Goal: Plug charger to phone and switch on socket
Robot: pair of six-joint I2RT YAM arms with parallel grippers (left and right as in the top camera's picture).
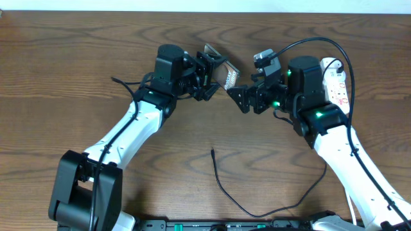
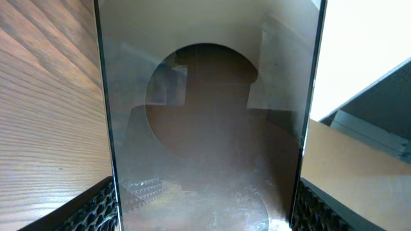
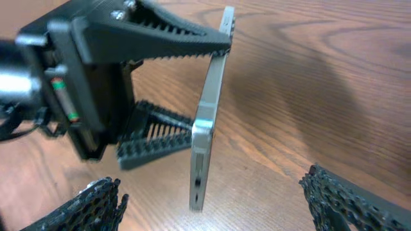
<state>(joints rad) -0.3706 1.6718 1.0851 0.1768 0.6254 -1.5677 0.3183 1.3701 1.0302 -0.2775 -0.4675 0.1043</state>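
- Overhead: the left gripper is clamped on the phone and holds it tilted above the table. The right gripper is just beside the phone, with its jaws apart. The charger lies on the table, well apart from the phone. The socket lies at the right, beside the right arm.
- Left wrist: the phone fills the view between the 2 fingers, which press on its long edges.
- Right wrist: the phone is seen edge-on, held by the left gripper. The right fingers stand wide apart on each side of its lower end and do not touch it.
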